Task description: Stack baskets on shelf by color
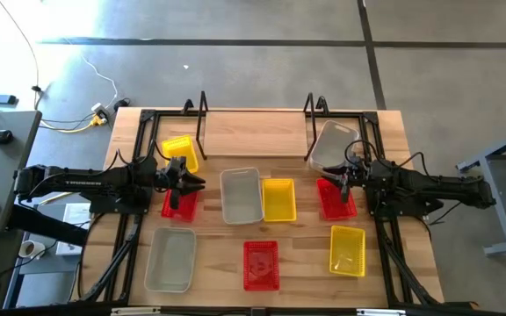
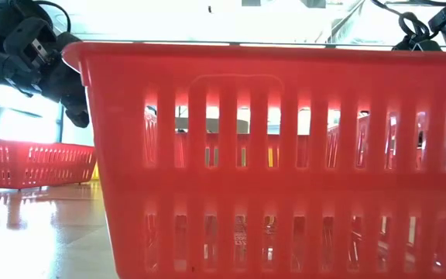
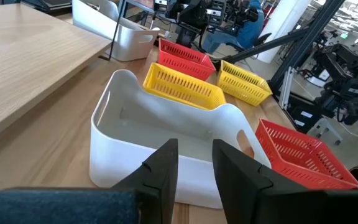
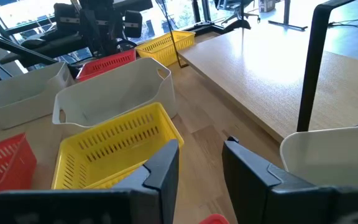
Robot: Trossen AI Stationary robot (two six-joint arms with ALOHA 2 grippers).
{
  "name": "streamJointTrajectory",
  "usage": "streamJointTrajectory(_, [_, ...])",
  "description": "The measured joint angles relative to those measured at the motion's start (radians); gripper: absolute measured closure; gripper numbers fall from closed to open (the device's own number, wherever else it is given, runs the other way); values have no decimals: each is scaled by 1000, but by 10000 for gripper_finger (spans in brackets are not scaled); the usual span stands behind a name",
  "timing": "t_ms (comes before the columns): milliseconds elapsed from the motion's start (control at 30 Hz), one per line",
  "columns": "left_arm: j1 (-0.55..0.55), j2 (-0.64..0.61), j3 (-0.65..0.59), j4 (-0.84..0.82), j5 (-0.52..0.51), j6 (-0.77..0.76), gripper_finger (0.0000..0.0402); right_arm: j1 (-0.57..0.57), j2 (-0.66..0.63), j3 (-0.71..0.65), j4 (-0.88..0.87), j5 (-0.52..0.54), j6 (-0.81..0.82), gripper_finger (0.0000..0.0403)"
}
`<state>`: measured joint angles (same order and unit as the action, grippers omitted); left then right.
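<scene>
Nine baskets lie spread over the table. In the middle, a grey-white basket stands beside a yellow one. My left gripper is open above a red basket and points at the grey-white basket. My right gripper is open over another red basket and faces the yellow basket. The shelf shows as two black upright loops at the far side. A yellow basket sits by the left loop, a grey-white one by the right loop.
Near the front edge stand a grey-white basket, a red basket that fills the low view, and a yellow basket. Bare wood lies between the shelf loops. Black arm frames run along both table sides.
</scene>
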<state>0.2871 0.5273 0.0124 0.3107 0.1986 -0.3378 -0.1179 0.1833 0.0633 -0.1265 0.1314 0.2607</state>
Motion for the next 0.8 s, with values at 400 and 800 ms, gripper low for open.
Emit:
streamJointTrajectory(400, [0,0,0,0,0,0,312,0,0,0,12,1,0,293])
streamJointTrajectory(800, [0,0,0,0,0,0,312,0,0,0,71,2,52,293])
